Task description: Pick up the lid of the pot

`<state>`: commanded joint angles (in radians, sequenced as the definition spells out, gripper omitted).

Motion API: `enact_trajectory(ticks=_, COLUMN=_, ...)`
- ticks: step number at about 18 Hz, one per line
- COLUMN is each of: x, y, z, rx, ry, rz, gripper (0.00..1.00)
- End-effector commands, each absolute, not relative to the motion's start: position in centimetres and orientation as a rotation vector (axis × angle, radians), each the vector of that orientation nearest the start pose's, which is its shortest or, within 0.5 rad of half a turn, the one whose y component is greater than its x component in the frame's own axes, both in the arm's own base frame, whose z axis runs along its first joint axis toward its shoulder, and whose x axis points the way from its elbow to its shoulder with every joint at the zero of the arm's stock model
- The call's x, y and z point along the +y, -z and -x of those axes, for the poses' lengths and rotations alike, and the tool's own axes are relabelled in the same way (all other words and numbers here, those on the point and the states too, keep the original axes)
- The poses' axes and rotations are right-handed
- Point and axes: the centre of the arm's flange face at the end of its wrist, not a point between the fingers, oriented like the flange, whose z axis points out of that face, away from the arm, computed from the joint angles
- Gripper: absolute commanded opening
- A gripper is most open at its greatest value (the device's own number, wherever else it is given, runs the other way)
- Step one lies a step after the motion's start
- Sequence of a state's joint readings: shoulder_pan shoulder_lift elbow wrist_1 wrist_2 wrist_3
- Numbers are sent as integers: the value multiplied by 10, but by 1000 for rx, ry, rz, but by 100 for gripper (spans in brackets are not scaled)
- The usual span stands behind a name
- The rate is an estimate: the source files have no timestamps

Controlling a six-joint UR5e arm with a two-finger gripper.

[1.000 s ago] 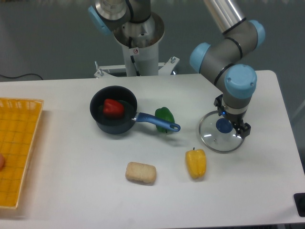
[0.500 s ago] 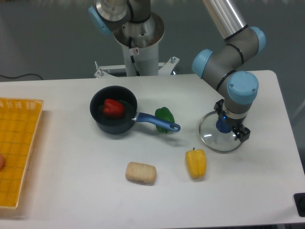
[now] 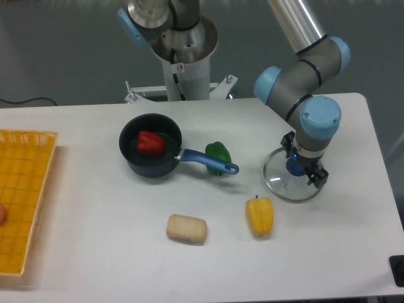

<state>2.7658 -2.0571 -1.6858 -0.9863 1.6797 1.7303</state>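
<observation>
The gripper point(image 3: 303, 167) is over the right part of the table, tilted, with its fingers apart on two sides of the lid's blue knob. The pot lid point(image 3: 283, 184) is clear glass with a metal rim and lies flat on the white table. Its blue knob point(image 3: 295, 167) shows between the fingers, and no contact with it can be made out. Part of the lid's upper right side is hidden behind the gripper.
Left of the lid lie a green pepper point(image 3: 218, 155) and a yellow pepper-like item point(image 3: 259, 216). A black pan point(image 3: 134, 162) with a blue handle holds a red item. A tan block point(image 3: 187, 228) sits near the front, and an orange crate point(image 3: 24, 208) stands far left.
The gripper has come down closer to the lid, shifting slightly left in view. Its fingers remain apart, and the lid has not moved.
</observation>
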Motion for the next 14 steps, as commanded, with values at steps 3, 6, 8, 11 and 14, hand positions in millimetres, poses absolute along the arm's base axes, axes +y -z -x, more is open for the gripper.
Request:
enact_trajectory(ticks=3, x=341, y=-216, z=531, rx=859, ry=8, rz=3136, gripper=100)
enact_trajectory(ticks=6, x=341, y=-214, z=531, rx=859, ry=13, rz=3136, gripper=100)
enact_trajectory(ticks=8, x=341, y=-213, z=531, rx=868, ry=15, rz=3137, gripper=100)
enact_trajectory(ticks=11, x=340, y=-212, z=531, rx=873, ry=21, rz=3138, gripper=100)
enact_trajectory(ticks=14, x=336, y=-211, z=532, rx=866, ry=26, rz=3140, gripper=100)
